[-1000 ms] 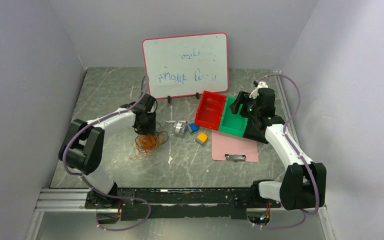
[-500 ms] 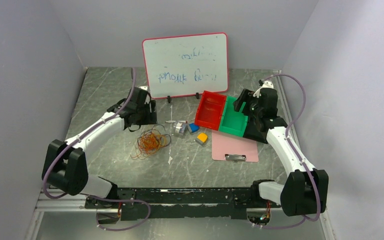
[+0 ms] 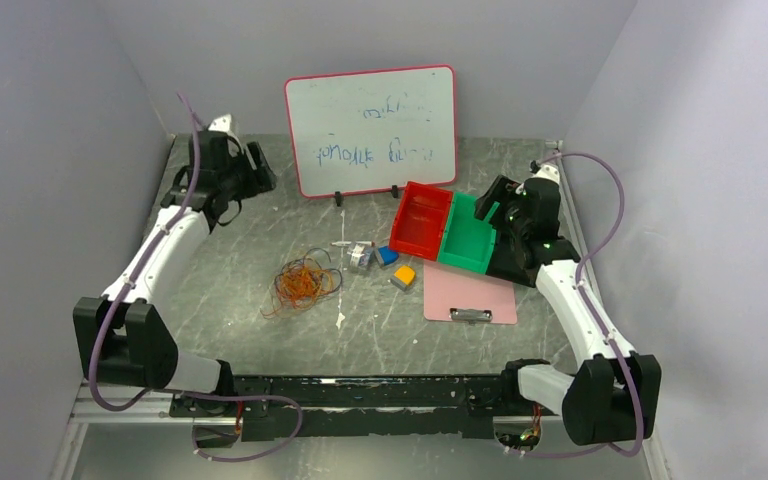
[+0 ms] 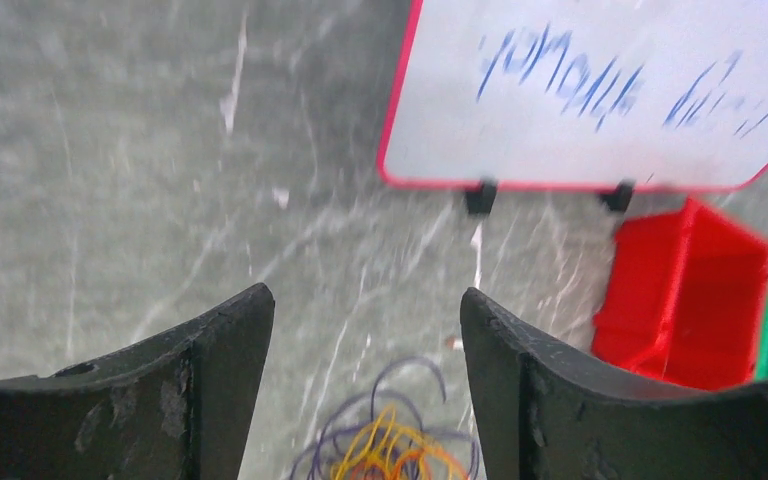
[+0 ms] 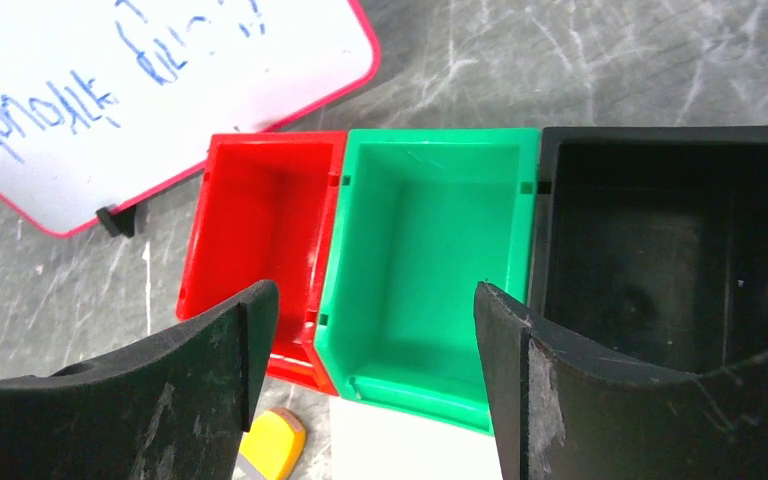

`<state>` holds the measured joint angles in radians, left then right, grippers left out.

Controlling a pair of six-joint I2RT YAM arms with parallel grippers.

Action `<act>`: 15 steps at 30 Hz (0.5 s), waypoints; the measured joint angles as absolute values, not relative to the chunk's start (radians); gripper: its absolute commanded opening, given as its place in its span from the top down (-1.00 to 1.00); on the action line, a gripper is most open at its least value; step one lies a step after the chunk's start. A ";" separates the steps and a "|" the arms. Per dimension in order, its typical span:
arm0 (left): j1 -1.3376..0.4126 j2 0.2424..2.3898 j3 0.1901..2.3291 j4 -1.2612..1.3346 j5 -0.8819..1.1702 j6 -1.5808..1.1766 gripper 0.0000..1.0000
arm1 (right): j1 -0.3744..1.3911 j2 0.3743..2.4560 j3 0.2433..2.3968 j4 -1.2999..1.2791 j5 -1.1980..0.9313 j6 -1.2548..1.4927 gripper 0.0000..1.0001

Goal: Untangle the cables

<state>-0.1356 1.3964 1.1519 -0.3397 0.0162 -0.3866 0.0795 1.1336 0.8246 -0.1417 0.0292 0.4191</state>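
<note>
The cables (image 3: 303, 283) lie as a loose tangle of orange, yellowish and dark purple loops on the table, left of centre. Their top shows in the left wrist view (image 4: 400, 445), far below the jaws. My left gripper (image 3: 260, 178) is open and empty, raised at the far left near the whiteboard, well away from the tangle; in its own view the gripper (image 4: 365, 310) holds nothing. My right gripper (image 3: 488, 205) is open and empty above the bins, seen in its own view (image 5: 375, 310) over the green bin.
A whiteboard (image 3: 371, 128) stands at the back. Red bin (image 3: 420, 222), green bin (image 3: 468, 240) and black bin (image 5: 670, 240) sit side by side. A pink clipboard (image 3: 470, 295), a yellow block (image 3: 404, 275), a blue block (image 3: 388, 256) and a small metal piece (image 3: 361, 256) lie nearby.
My left arm has lifted off the tangle and swung back and left to the far corner, leaving the cables on the table. My right gripper has shifted slightly right.
</note>
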 measured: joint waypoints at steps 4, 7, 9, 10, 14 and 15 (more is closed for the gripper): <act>-0.102 1.414 1.242 -0.294 0.032 -0.355 -0.48 | 0.085 1.144 0.834 -0.142 -0.019 0.412 -0.50; -0.085 1.417 1.265 -0.268 0.033 -0.344 -0.52 | 0.119 1.181 0.881 -0.148 -0.019 0.403 -0.50; -0.065 1.417 1.254 -0.249 0.044 -0.343 -0.53 | 0.174 1.216 0.924 -0.153 -0.003 0.395 -0.50; -0.054 1.416 1.241 -0.237 0.054 -0.340 -0.53 | 0.211 1.236 0.949 -0.157 0.008 0.389 -0.50; -0.022 1.414 1.181 -0.212 0.097 -0.327 -0.51 | 0.358 1.328 1.062 -0.167 0.036 0.375 -0.49; -0.019 1.414 1.167 -0.208 0.110 -0.323 -0.51 | 0.391 1.350 1.086 -0.166 0.040 0.371 -0.49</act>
<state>-0.0193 1.4136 1.1671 -0.2081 0.1097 -0.3225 0.3908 1.3499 1.0859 -0.1661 0.0399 0.3710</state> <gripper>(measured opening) 0.759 0.748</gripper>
